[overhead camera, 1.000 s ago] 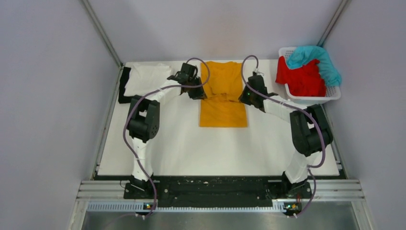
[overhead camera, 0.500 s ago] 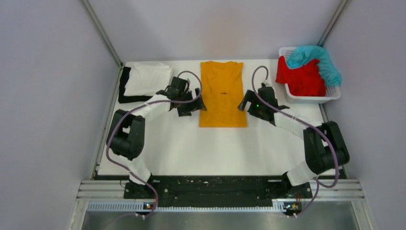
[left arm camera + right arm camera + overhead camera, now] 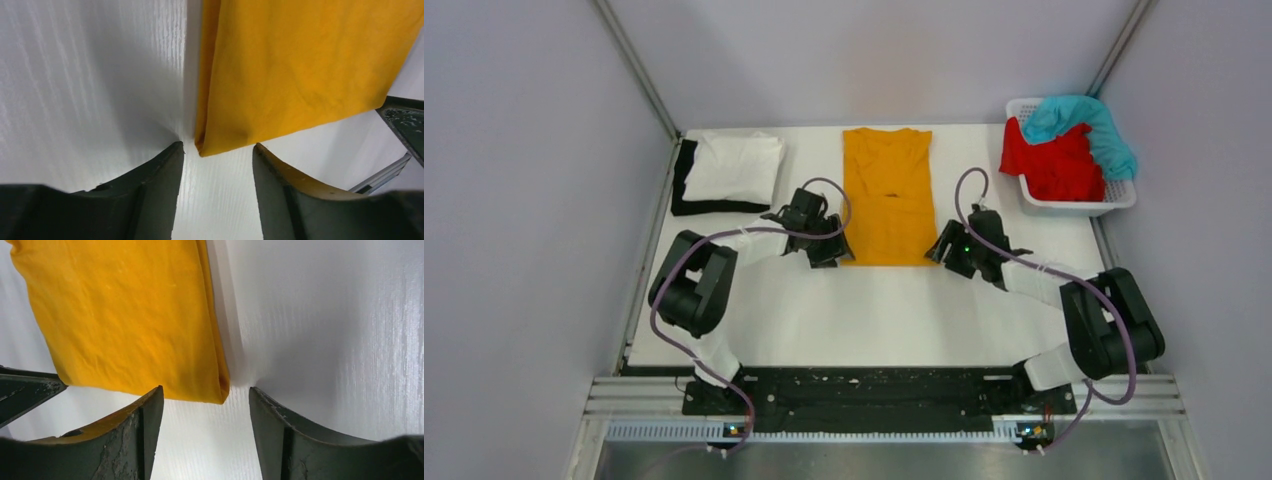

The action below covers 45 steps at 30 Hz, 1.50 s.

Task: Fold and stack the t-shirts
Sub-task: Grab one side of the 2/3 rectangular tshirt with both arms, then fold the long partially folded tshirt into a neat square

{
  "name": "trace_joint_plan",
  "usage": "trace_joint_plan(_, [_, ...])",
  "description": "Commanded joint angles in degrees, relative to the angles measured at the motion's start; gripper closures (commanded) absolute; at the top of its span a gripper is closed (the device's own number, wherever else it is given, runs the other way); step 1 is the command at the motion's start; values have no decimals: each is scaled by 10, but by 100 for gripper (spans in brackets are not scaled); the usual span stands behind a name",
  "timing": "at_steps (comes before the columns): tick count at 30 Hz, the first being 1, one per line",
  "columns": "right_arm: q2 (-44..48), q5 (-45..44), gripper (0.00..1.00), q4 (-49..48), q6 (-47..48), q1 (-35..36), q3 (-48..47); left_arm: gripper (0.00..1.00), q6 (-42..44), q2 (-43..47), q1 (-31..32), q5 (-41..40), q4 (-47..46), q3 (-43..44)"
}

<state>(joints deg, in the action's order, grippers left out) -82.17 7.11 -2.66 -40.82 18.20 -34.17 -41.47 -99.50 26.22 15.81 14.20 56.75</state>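
Black left gripper (image 3: pixel 217 148) and right gripper (image 3: pixel 205 389) gaped wide, each framing a near corner of the mustard-orange shirt (image 3: pixel 888 195) (nothing pinched), which lay flat; beyond, white shirt (image 3: pixel 734 165) atop black shirt (image 3: pixel 686 182), red shirt (image 3: pixel 1054 165) and teal shirt (image 3: pixel 1084 118) in the basket (image 3: pixel 1074 208).

The black t-shirt (image 3: pixel 682 185) lies mostly under the folded white t-shirt (image 3: pixel 734 165); only its left and near edges show. In the basket (image 3: pixel 1079 207), the teal t-shirt (image 3: pixel 1084 118) covers part of the red t-shirt (image 3: pixel 1052 165), and the basket's floor is hidden. Both wrist views cut the mustard-orange t-shirt (image 3: pixel 300 65) off at the top edge. From above, the fingertips of the left gripper (image 3: pixel 832 258) and right gripper (image 3: pixel 942 252) are too small to make out.
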Motion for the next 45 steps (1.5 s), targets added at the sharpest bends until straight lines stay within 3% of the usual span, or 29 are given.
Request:
trace_joint_plan(1, [-32,17,43,-35,-11,-1,-6,46,-3,-40,2,11,-34,35])
trace_joint_plan(6, [-57,18,67,-46,-12,-1,-8,63,-2,-75,2,-1,-29,52])
trace_joint_plan(9, [-69,21,82,-52,-12,-1,-9,100,-1,-95,2,-1,-23,65])
trace_joint_plan(12, [-65,33,100,-37,-9,-1,-12,100,-1,-94,3,-6,-10,65])
trace_joint_plan(17, [39,38,100,48,-9,25,25,100,-5,33,22,-33,2,-32])
trace_joint_plan(24, [369,69,100,254,-66,133,108,100,-72,307,128,-113,95,-173])
trace_joint_plan(27, [494,100,100,306,-95,144,113,100,-97,408,149,-111,120,-203])
trace_joint_plan(30, [552,111,100,321,-94,143,89,100,-96,474,153,-123,140,-197])
trace_joint_plan(34, [503,56,100,314,-53,143,28,100,-62,480,152,-186,132,-152])
trace_joint_plan(39, [365,-75,100,285,-6,135,-71,100,-17,379,124,-246,124,-44])
trace_joint_plan(42, [288,-120,100,256,19,113,-122,100,15,297,81,-219,102,17])
trace_joint_plan(45, [222,-99,100,210,35,68,-151,100,38,201,30,-163,99,87])
